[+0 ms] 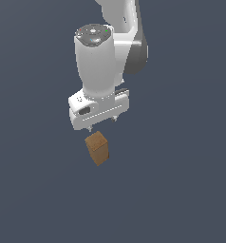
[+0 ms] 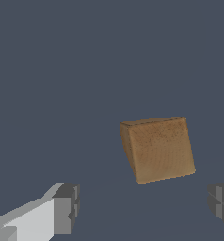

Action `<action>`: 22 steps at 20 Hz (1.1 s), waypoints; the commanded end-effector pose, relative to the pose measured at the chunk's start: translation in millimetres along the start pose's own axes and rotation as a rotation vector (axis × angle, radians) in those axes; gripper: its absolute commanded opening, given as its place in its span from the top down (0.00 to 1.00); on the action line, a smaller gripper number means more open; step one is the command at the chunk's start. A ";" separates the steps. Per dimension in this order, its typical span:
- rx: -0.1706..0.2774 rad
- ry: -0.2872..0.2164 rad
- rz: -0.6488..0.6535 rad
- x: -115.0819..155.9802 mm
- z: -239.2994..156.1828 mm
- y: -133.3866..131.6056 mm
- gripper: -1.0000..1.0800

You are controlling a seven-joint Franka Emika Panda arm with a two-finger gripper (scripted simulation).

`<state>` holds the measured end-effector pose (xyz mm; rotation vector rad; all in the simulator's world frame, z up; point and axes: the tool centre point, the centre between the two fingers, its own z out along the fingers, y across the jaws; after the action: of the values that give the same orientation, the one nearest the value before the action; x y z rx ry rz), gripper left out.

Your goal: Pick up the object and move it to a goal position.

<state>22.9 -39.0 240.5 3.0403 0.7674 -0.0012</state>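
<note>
— What sits closest to you?

— The wooden block, a small brown thing with a grainy texture, taller than it is wide. In the exterior view it is just below the middle of the scene, on a plain dark blue-grey ground. It looks a little tilted rather than square to the camera.

— And the arm?

— The white Panda arm comes down from the far top of the exterior view, its wrist pointing at the floor. The gripper hangs right above the block, slightly toward the far side of it. I can only make out two small tips poking out under the white hand there.

— Is it holding the block?

— No. In the wrist view the two grey finger pads stand spread wide, one at either side of the picture, with the block beyond them and off toward one pad. Nothing lies between them; the fingers are released and apart from the block.

— Touching at all?

— Not that I can see. There is a gap between the fingertips and the block's top face in both views.
</note>
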 end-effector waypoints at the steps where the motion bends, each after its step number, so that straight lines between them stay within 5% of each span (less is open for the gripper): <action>1: 0.001 0.001 -0.049 3.9 11.7 10.2 0.04; 22: 0.006 0.002 -0.181 11.4 53.2 38.4 0.04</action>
<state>51.4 -67.8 190.5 2.9639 1.0408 0.0002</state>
